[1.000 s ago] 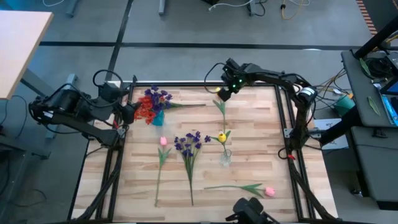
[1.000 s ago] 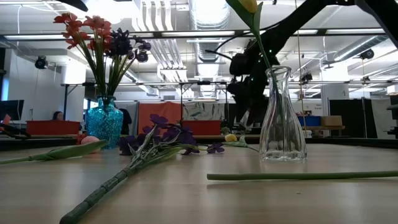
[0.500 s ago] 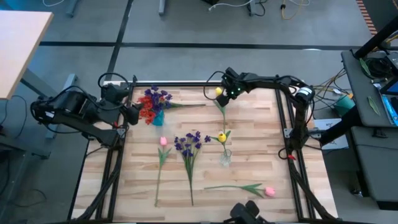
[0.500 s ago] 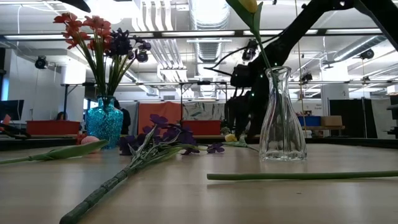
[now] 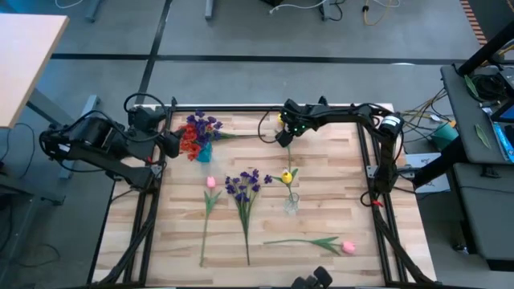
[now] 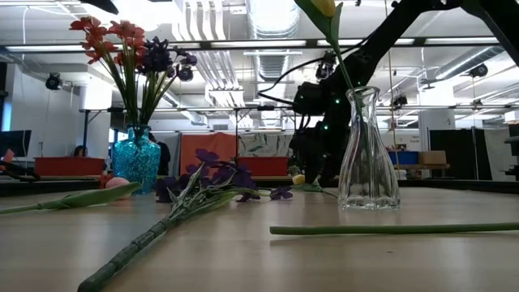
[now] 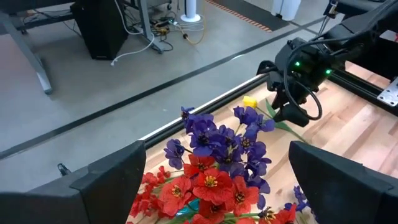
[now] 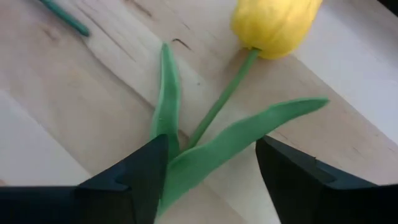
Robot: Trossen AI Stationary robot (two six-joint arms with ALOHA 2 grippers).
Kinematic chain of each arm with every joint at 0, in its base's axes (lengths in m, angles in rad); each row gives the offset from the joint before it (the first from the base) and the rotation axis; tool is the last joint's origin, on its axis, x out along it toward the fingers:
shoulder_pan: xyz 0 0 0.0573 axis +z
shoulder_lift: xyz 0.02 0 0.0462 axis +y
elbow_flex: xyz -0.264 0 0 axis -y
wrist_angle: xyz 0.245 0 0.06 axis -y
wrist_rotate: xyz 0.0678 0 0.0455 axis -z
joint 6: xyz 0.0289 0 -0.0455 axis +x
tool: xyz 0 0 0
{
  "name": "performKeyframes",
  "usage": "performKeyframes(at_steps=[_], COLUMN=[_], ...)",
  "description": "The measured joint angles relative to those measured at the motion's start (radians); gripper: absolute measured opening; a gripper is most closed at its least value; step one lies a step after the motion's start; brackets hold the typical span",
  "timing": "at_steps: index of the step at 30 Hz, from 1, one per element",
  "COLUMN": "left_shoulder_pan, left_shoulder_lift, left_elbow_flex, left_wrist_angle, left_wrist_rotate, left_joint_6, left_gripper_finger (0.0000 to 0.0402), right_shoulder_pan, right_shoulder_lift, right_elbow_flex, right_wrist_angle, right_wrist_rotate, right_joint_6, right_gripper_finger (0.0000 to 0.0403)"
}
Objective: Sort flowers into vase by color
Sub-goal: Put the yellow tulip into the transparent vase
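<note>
- Left end effector (image 5: 171, 144) sits at the surface's (image 5: 321, 193) far-left edge, fingers (image 7: 99, 180) spread wide, holding nothing, facing the blue vase (image 5: 202, 150).
- Blue vase holds red flowers (image 7: 208, 186) and purple flowers (image 7: 214, 134).
- Pink tulip (image 5: 210, 183) lies just below it; a purple bunch (image 5: 243, 185) lies beside that.
- Clear vase (image 6: 368, 150) near the middle holds one yellow tulip (image 5: 287, 177).
- Second pink tulip (image 5: 348, 247) lies near the front right.
- Right end effector (image 5: 284, 131) is low at the far edge, fingers (image 8: 134, 177) open around the stem of a loose yellow tulip (image 8: 275, 25) lying flat, not gripped.
- No readable writing shows.
</note>
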Motion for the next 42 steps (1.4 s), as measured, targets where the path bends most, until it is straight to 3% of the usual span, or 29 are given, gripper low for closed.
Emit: performKeyframes(at_steps=[17, 22, 28, 36, 42], left_shoulder_pan=[0.0, -0.001, -0.007, -0.091, -0.216], left_shoulder_lift=[0.046, 0.06, 0.06, 0.071, 0.107], left_elbow_flex=[-0.001, -0.002, -0.002, -0.005, -0.013], left_wrist_angle=[0.001, 0.0, 0.0, -0.001, 0.0], left_wrist_rotate=[0.001, 0.012, 0.039, 0.038, -0.014], left_joint_6=[0.0, -0.004, -0.012, -0.067, -0.12], left_gripper_finger=[0.0378, 0.0378, 0.0378, 0.0378, 0.0378], right_shoulder_pan=[0.004, 0.004, 0.004, 0.026, 0.144], right_shoulder_lift=[-0.002, -0.025, -0.149, -0.466, -0.715], right_elbow_flex=[-0.033, -0.009, 0.001, -0.011, -0.051], right_wrist_angle=[0.052, 0.041, 0.035, 0.049, 0.114], right_wrist_rotate=[-0.002, -0.008, -0.004, -0.001, -0.006], right_joint_6=[-0.014, -0.033, -0.054, -0.098, -0.146], right_gripper_finger=[0.0019, 0.0013, 0.0013, 0.0013, 0.0013])
